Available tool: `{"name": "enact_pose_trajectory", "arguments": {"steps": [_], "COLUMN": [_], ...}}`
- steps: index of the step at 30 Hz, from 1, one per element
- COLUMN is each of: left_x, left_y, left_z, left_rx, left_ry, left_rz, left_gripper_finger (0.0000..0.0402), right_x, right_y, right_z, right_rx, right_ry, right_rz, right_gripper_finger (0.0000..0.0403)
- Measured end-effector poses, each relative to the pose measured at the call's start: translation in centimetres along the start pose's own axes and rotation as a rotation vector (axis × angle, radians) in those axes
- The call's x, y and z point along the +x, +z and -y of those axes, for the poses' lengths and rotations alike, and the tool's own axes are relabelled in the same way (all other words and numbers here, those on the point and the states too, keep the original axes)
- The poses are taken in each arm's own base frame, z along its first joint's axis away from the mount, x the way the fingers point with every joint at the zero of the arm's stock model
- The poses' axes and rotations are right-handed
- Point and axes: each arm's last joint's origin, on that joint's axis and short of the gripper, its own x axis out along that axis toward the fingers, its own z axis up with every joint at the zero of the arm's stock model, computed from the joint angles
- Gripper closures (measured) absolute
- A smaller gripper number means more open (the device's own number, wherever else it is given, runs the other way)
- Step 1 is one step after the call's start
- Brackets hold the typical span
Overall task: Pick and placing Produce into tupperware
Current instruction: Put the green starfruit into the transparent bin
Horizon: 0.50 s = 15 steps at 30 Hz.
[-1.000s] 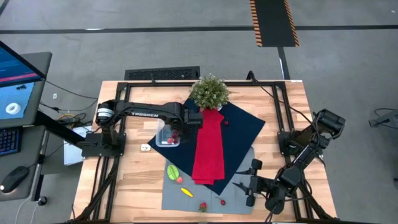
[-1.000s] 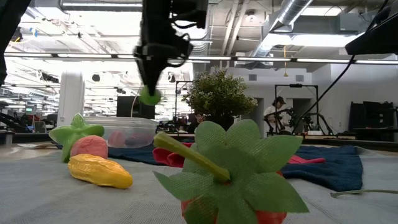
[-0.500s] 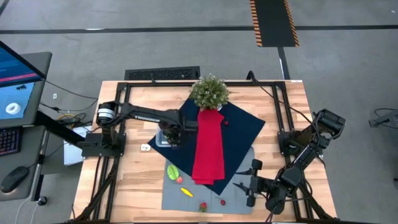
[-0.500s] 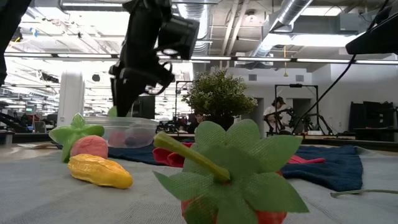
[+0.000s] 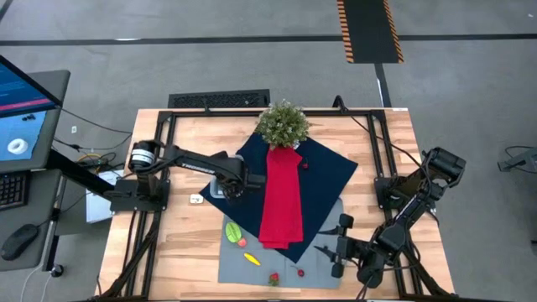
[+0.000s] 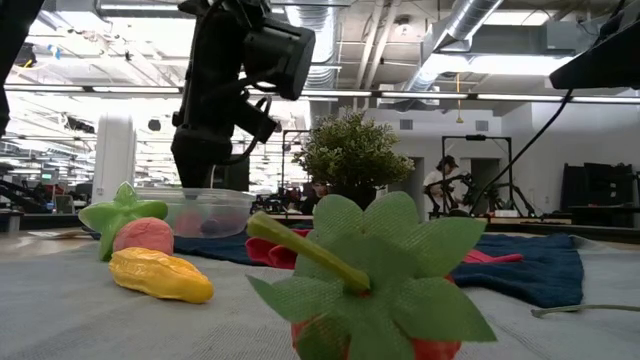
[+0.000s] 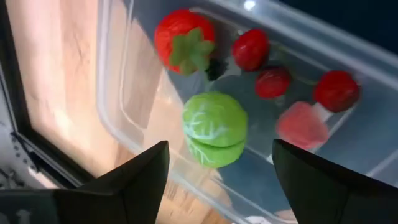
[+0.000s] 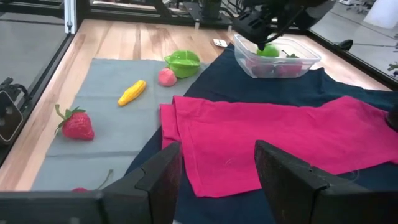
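While the potted plant (image 5: 283, 124) and red cloth (image 5: 281, 195) flank it, the spread left gripper (image 7: 217, 165) hovers over the tupperware (image 7: 124, 93)

The light was bright and even, coming from ceiling lamps (image 6: 300, 97) seen in the low view, where their glare washed out the room behind. Shadows on the table (image 5: 185, 252) were soft and short. The near strawberry (image 6: 370, 290) was blurred, out of focus. A small glare spot sat on the tupperware (image 7: 249, 5)
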Motion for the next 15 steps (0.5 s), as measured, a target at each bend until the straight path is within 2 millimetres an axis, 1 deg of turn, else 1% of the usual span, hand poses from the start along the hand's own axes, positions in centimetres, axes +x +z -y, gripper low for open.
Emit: {"name": "enact_pose_trajectory", "arguments": {"steps": [8, 11, 13, 15], "left_x": [-0.7, -1.7, -2.8, -4.4], "left_y": [-0.5, 0.1, 0.5, 0.9], "left_z": [0.9, 1.7, 2.8, 3.8], "left_rx": [0.032, 0.046, 0.079, 0.109], "left_ry": [-0.024, -0.028, -0.076, -0.167], "left_rz": [-0.002, 0.107, 0.219, 0.372], "left_gripper_finger": [0.0123, 0.0123, 0.0123, 0.0123], "right_x": [0.0, 0.2, 0.3, 0.5], "right_y": [0.0, 0.0, 0.1, 0.1], "right_z": [0.0, 0.1, 0.2, 0.3], "right_rx": [-0.003, -0.002, 0.000, -0.002], "right_ry": [-0.003, -0.010, -0.014, -0.024], "right_rz": [0.002, 0.001, 0.002, 0.000], "right_gripper_finger": [0.0178, 0.0178, 0.0178, 0.0178]}}
